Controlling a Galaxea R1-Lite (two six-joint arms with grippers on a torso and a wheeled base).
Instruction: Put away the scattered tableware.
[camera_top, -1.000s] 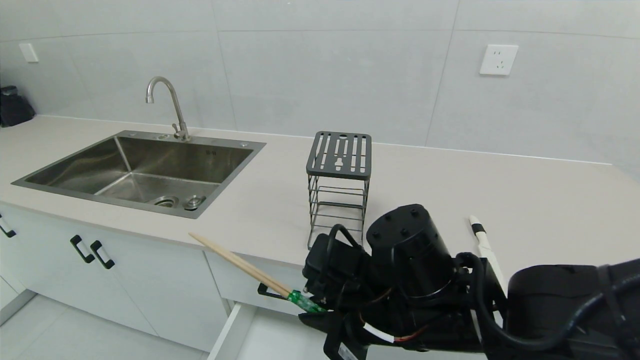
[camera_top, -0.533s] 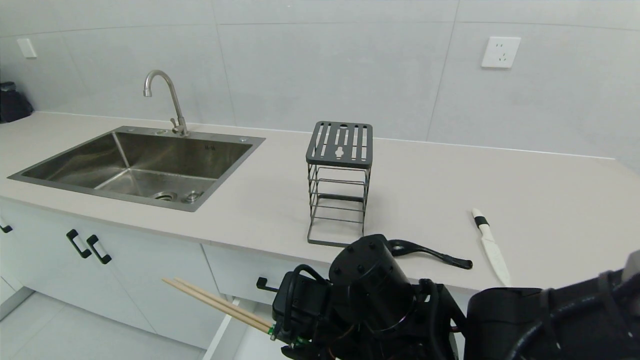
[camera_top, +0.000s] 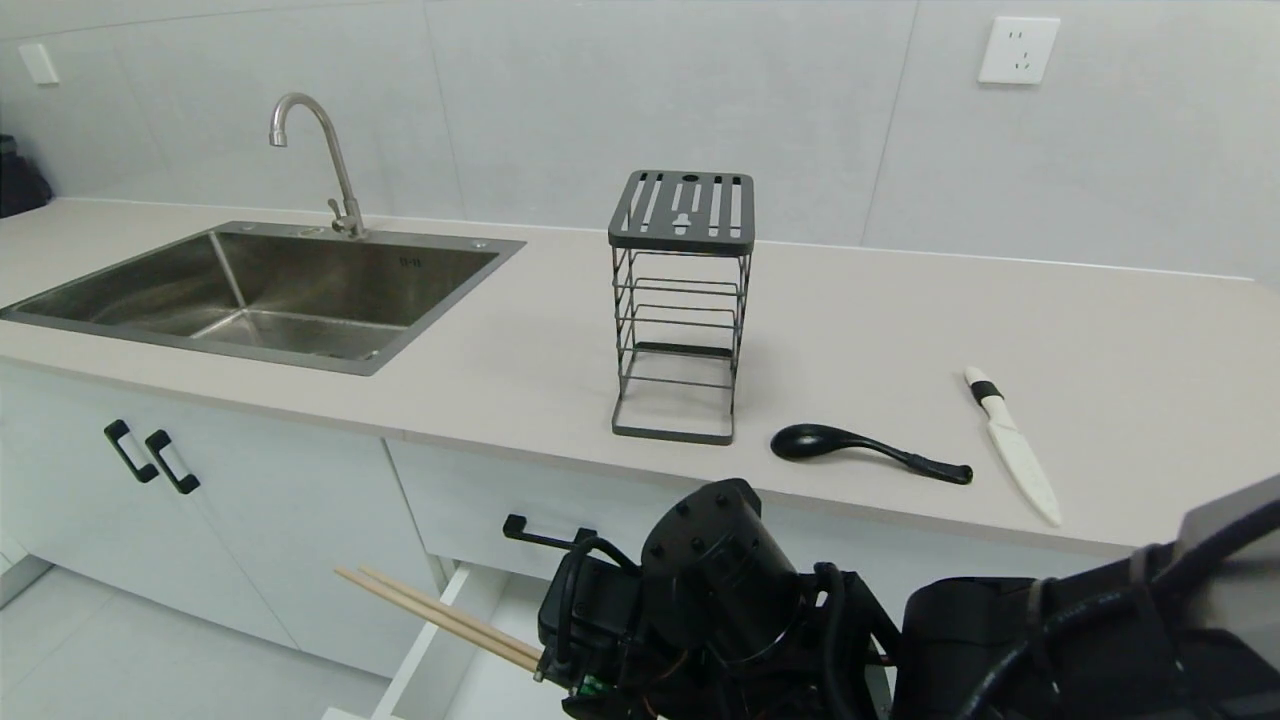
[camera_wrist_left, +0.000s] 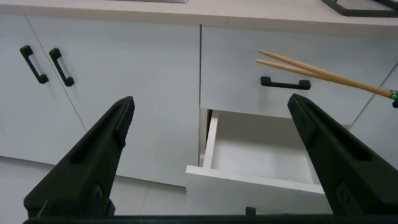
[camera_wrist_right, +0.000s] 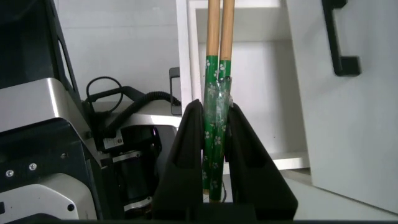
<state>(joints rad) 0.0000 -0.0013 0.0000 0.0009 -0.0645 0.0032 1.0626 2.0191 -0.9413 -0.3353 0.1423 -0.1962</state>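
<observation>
A pair of wooden chopsticks (camera_top: 440, 618) with green ends (camera_wrist_right: 216, 81) is clamped in my right gripper (camera_wrist_right: 216, 111), which is shut on them. It hangs low in front of the counter, above the open white drawer (camera_wrist_left: 261, 152); the sticks point out to the left. My left gripper (camera_wrist_left: 211, 102) is open, its fingers (camera_wrist_left: 112, 140) apart with nothing between them, facing the drawer front. On the counter lie a black spoon (camera_top: 862, 452) and a white knife (camera_top: 1012, 447), to the right of a dark wire rack (camera_top: 680, 305).
A steel sink (camera_top: 150, 320) with a faucet (camera_top: 315, 150) takes up the counter's left. Cabinet doors with black handles (camera_top: 148, 455) stand below it. A drawer handle (camera_top: 545, 533) juts out above the open drawer, near my right arm.
The head camera has dropped lower. My right gripper has carried the chopsticks down from counter-edge height to in front of the open drawer. The spoon has come into sight.
</observation>
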